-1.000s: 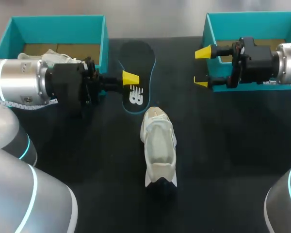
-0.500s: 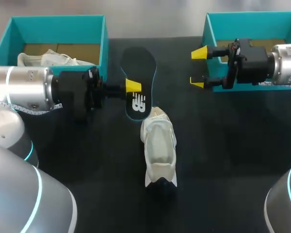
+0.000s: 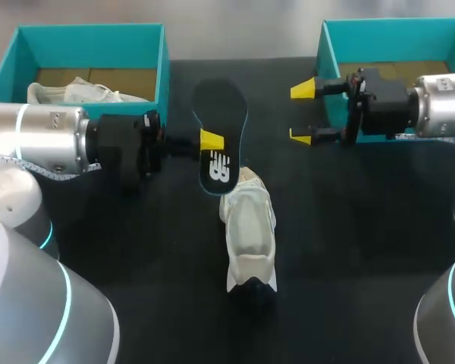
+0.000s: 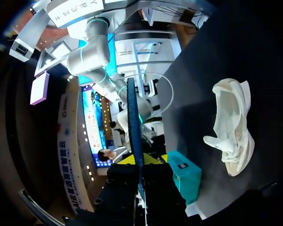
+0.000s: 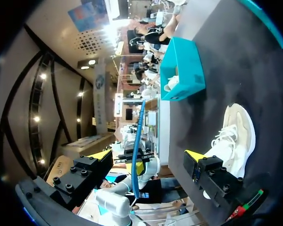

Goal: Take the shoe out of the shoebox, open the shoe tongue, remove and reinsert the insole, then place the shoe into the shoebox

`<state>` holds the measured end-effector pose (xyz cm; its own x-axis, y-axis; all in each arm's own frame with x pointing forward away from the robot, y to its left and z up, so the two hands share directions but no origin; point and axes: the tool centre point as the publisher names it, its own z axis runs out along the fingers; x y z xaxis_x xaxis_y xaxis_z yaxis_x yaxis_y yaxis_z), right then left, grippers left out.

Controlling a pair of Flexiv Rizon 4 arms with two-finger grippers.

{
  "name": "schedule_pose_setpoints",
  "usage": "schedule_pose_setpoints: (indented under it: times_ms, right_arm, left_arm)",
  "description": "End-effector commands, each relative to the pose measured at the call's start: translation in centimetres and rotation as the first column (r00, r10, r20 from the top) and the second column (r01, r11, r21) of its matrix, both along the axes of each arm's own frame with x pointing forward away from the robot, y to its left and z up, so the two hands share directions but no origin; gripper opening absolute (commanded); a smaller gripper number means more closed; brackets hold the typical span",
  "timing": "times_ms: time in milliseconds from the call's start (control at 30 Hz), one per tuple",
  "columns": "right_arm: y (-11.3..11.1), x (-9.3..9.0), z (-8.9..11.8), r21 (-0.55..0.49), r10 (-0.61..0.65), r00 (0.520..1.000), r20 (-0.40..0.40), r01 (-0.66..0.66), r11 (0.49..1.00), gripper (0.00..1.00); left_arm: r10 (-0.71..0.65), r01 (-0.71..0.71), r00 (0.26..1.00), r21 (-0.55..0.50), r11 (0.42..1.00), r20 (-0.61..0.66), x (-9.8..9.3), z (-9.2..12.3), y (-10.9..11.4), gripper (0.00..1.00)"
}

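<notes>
A cream shoe (image 3: 248, 227) lies lengthwise on the black table, also seen in the left wrist view (image 4: 231, 125) and the right wrist view (image 5: 231, 136). My left gripper (image 3: 211, 141) is shut on the black, teal-edged insole (image 3: 218, 121) at its side edge. It holds the insole above the table, with the printed end overlapping the shoe's far end. The left wrist view shows the insole (image 4: 134, 122) edge-on, clamped between my left gripper's (image 4: 139, 165) tips. My right gripper (image 3: 302, 114) hangs open and empty to the right of the insole, in front of the right shoebox (image 3: 394, 30). From my right gripper (image 5: 148, 155) the insole (image 5: 137, 141) stands ahead.
A teal shoebox (image 3: 165, 64) at the back left holds a second cream shoe (image 3: 76, 92). It also shows in the right wrist view (image 5: 181, 70). The right teal box sits at the back right, behind the right arm.
My left gripper has lowered the insole, and its printed end overlaps the shoe's far end. My right gripper has shifted left, still open.
</notes>
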<state>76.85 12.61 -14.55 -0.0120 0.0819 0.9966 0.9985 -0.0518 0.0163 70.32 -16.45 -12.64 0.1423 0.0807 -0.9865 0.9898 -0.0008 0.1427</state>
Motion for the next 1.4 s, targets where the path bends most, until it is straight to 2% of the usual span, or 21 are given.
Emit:
schedule_pose_setpoints:
  times_ms: [33,200,433,467,700,800,967,1167,1233,1400]
  right_arm:
    - [2.0,1.2,-1.1,-0.002,0.026,1.0,-0.014,-0.026,1.0,1.0]
    - [3.5,1.4,-1.8,-0.005,0.072,0.997,-0.027,-0.072,0.997,1.0]
    - [4.5,1.4,-2.0,-0.026,0.089,0.994,-0.07,-0.091,0.995,0.99]
    - [4.6,1.3,-2.0,-0.026,0.091,0.994,-0.068,-0.093,0.995,0.92]
    - [5.6,0.6,-2.6,-0.024,0.118,0.99,-0.079,-0.12,0.992,0.79]
    - [5.9,0.1,-3.0,-0.018,0.122,0.989,-0.079,-0.123,0.992,0.68]
    - [6.2,-0.7,-3.2,0.001,0.099,0.993,-0.067,-0.1,0.995,0.7]
    - [6.8,-1.1,-3.0,-0.008,0.092,0.994,-0.055,-0.092,0.996,0.6]
    - [7.0,-1.2,-3.0,-0.01,0.091,0.994,-0.055,-0.091,0.996,0.49]
    - [7.4,-1.5,-3.0,-0.006,0.091,0.994,-0.053,-0.091,0.996,0.47]
  left_arm:
    - [-0.004,0.004,1.0,-0.003,1.0,-0.012,0.8,-0.9,-0.3,0.0]
    - [-0.015,0.015,1.0,-0.002,1.0,-0.015,0.9,-2.0,-0.4,0.0]
    - [0.008,-0.008,1.0,0.006,1.0,0.016,1.1,-3.6,-0.3,0.0]
    - [0.015,-0.015,1.0,0.012,1.0,0.021,1.1,-3.8,-0.3,0.0]
    - [0.032,-0.032,0.999,0.022,0.999,0.023,1.7,-4.1,-0.9,0.0]
    - [0.043,-0.043,0.999,0.022,0.999,0.021,2.0,-4.1,-1.2,0.0]
    - [0.052,-0.052,0.998,0.024,0.998,0.022,2.3,-4.3,-1.6,0.0]
    - [0.055,-0.056,0.998,0.034,0.998,0.02,2.5,-4.6,-1.8,0.0]
    - [0.058,-0.059,0.998,0.036,0.998,0.019,2.6,-4.7,-1.7,0.0]
    - [0.064,-0.065,0.998,0.04,0.997,0.021,2.8,-4.9,-1.7,0.0]
